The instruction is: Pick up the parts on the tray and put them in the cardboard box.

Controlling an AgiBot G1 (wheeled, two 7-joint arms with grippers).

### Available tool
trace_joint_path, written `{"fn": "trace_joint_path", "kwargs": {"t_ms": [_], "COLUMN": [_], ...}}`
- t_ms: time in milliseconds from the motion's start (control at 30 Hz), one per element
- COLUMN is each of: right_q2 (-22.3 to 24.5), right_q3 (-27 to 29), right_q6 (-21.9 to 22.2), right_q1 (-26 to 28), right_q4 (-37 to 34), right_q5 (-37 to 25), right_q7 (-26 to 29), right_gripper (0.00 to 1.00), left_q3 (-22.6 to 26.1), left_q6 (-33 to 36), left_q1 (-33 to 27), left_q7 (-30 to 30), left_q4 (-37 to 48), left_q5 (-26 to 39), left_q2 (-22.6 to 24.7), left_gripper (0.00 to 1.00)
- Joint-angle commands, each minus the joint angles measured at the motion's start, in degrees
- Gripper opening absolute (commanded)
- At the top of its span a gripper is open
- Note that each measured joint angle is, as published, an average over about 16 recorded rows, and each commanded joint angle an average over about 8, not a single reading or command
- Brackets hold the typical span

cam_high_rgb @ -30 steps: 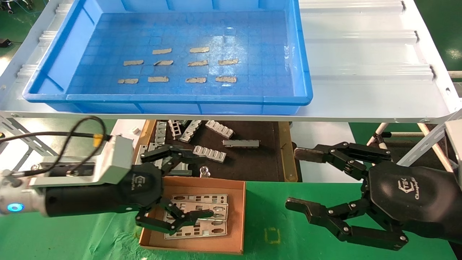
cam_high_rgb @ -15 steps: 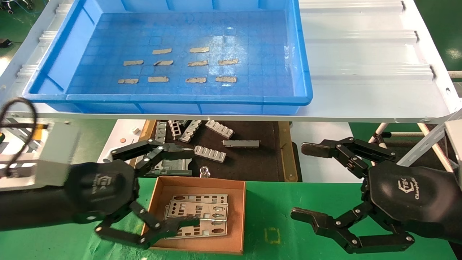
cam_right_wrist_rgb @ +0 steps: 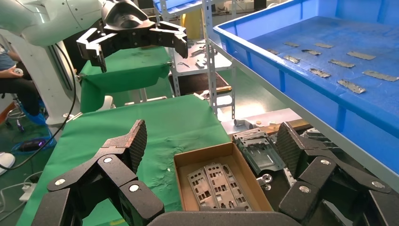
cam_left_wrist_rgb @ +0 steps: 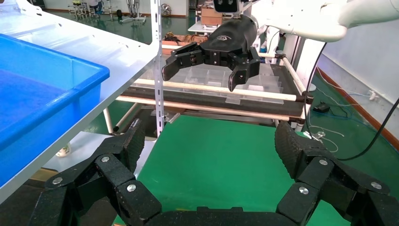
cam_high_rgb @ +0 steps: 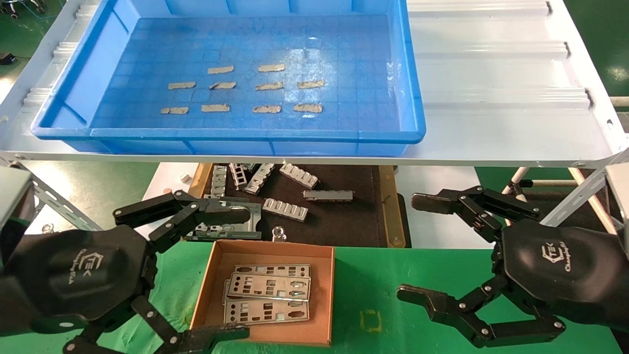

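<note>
The blue tray (cam_high_rgb: 413,135) on the white shelf holds only tan tape strips (cam_high_rgb: 268,86); no plates lie in it. Three silver plates (cam_high_rgb: 269,293) lie overlapping in the cardboard box (cam_high_rgb: 324,300) on the green mat. They also show in the right wrist view (cam_right_wrist_rgb: 214,184), inside the box (cam_right_wrist_rgb: 181,181). My left gripper (cam_high_rgb: 241,273) is open and empty, to the left of the box and clear of it. My right gripper (cam_high_rgb: 410,248) is open and empty above the mat, to the right of the box. The left wrist view shows my own open gripper (cam_left_wrist_rgb: 209,146) and the right gripper (cam_left_wrist_rgb: 200,73) farther off.
A dark wooden-edged tray (cam_high_rgb: 388,211) with ribbed grey brackets (cam_high_rgb: 285,209) sits under the shelf, behind the box. The white corrugated shelf (cam_high_rgb: 501,98) overhangs it. White shelf legs (cam_high_rgb: 580,196) stand at the right. A yellow square mark (cam_high_rgb: 371,322) is on the green mat.
My left gripper has drawn back out of the box toward the left and lower, open, leaving the plates lying there. My right gripper has barely moved.
</note>
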Motion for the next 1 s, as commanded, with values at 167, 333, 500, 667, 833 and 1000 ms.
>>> {"fn": "trace_joint_path", "kwargs": {"t_ms": [167,333,500,667,833,1000], "right_q2": [0.0,0.0,0.0,0.0,0.0,0.0], "right_q3": [0.0,0.0,0.0,0.0,0.0,0.0], "right_q6": [0.0,0.0,0.0,0.0,0.0,0.0], "right_q1": [0.0,0.0,0.0,0.0,0.0,0.0], "right_q4": [0.0,0.0,0.0,0.0,0.0,0.0], "right_q5": [0.0,0.0,0.0,0.0,0.0,0.0], "right_q7": [0.0,0.0,0.0,0.0,0.0,0.0], "right_gripper": [1.0,1.0,1.0,1.0,1.0,1.0], "left_q3": [0.05,0.35,0.56,0.69,0.78,0.84], "left_q6": [0.01,-0.08,-0.15,-0.2,-0.23,-0.25], "left_q1": [-0.01,-0.21,-0.35,-0.44,-0.5,-0.53], "left_q7": [0.06,0.24,0.37,0.44,0.5,0.53], "left_q4": [0.08,0.42,0.65,0.8,0.9,0.96], "left_q5": [0.01,0.25,0.41,0.52,0.58,0.62], "left_q2": [0.03,0.21,0.34,0.41,0.46,0.48], "left_gripper": [1.0,1.0,1.0,1.0,1.0,1.0]}}
